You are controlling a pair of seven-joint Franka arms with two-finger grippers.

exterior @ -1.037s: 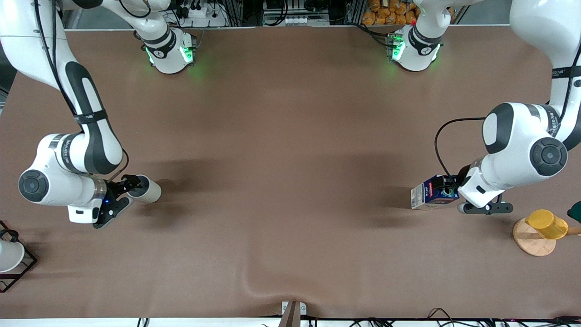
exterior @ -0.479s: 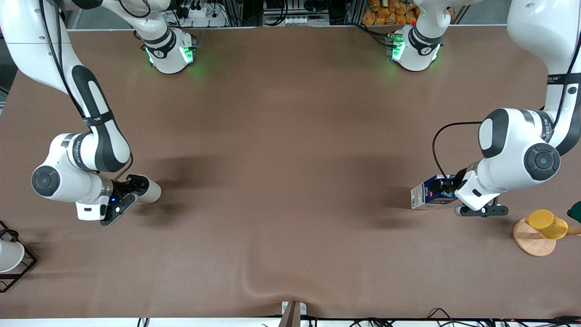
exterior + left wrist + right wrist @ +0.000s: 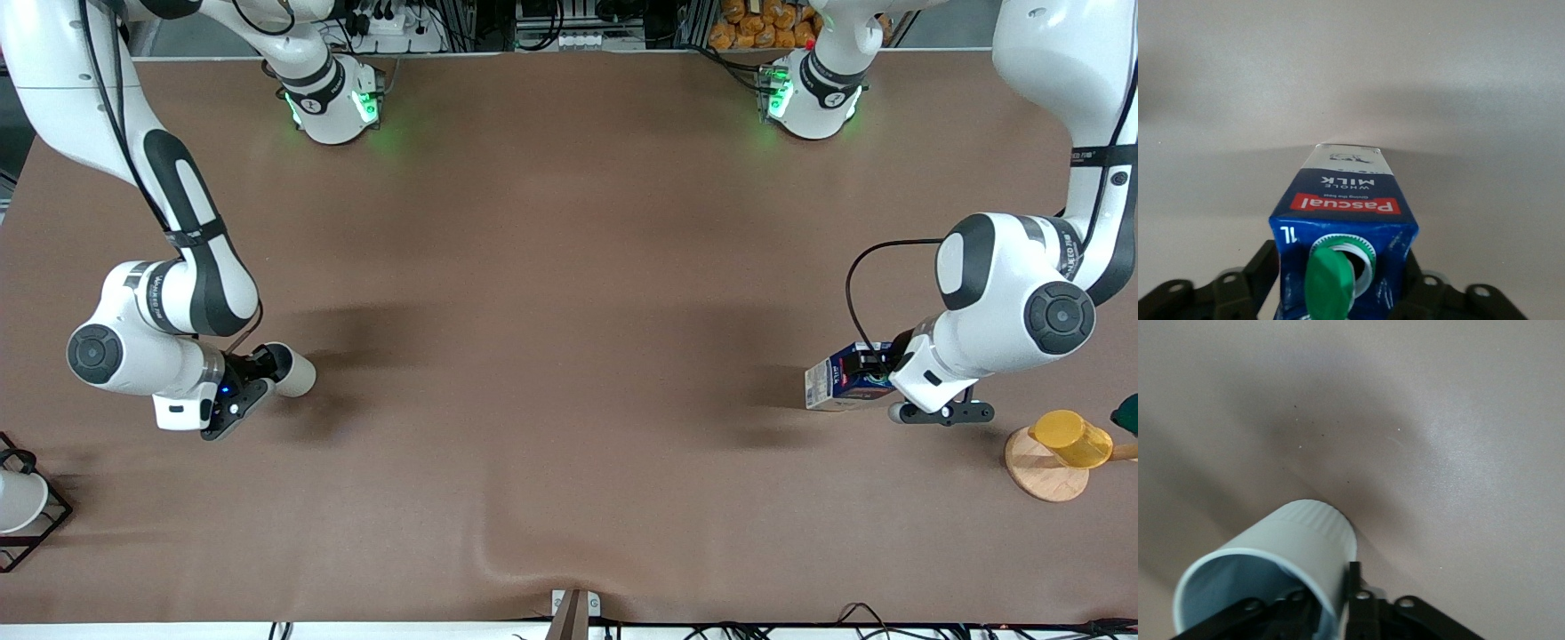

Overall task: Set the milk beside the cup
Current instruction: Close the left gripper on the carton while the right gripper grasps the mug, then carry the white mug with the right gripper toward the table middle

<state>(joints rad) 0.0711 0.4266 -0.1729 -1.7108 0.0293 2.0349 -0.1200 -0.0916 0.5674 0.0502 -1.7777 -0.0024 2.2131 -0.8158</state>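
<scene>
The milk [image 3: 837,384] is a dark blue carton with white sides, standing upright on the table near the left arm's end. My left gripper [image 3: 876,377] is shut on its top end. In the left wrist view the milk [image 3: 1345,197] shows its red label and open green cap, with my left gripper [image 3: 1341,283] clamped round it. The cup [image 3: 294,373] is pale grey-white, standing upright near the right arm's end. My right gripper [image 3: 260,368] pinches its rim. In the right wrist view the cup [image 3: 1288,547] has one finger of my right gripper [image 3: 1335,603] inside and one outside.
A yellow cup [image 3: 1071,438] sits on a round wooden stand [image 3: 1042,476] near the milk, with a dark green object [image 3: 1127,413] at the view's edge. A white cup in a black wire rack [image 3: 40,520] stands at the right arm's end. The cloth has a wrinkle [image 3: 498,551] near the front edge.
Both arms have shifted their elbows a little toward the table's middle. The milk and the cup have stayed almost in place, now gripped.
</scene>
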